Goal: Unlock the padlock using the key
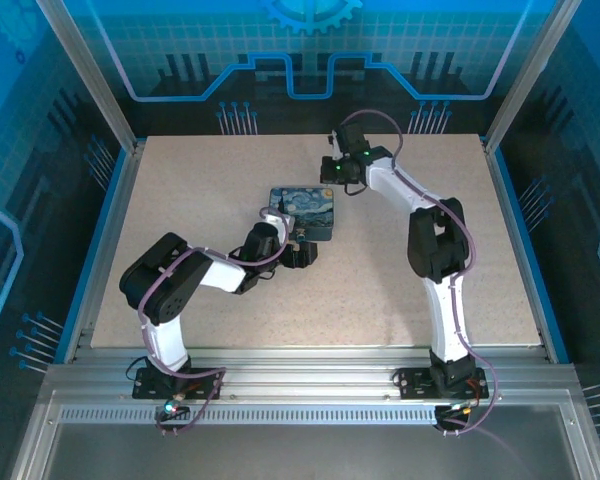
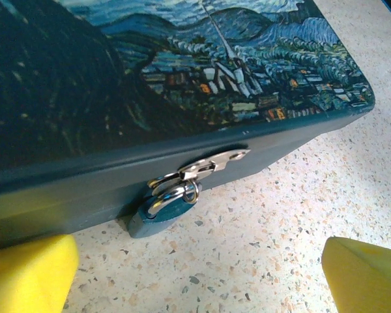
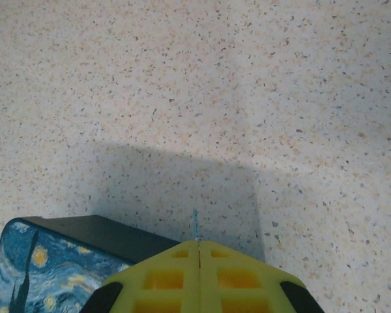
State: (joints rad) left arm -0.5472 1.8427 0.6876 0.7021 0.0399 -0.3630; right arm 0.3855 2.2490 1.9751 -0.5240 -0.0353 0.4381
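Padlock (image 2: 161, 215) hangs from the hasp (image 2: 212, 166) of the Starry Night box (image 2: 182, 78) on the worktop (image 2: 280, 228), left claw (image 2: 195, 277) spread wide right in front, probably to steady it, right claw (image 3: 199, 250) pinched on what looks like the key (image 3: 195, 225).

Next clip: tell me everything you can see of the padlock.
The padlock is small, with a teal, painted-looking body and a shiny silver shackle. The shackle runs through the silver hasp on the box and looks closed. The body hangs tilted against the box's dark front wall, low by the table; whether it rests there is unclear. Its keyhole is out of sight. The open left gripper has its yellow fingers apart from it, one on each side.
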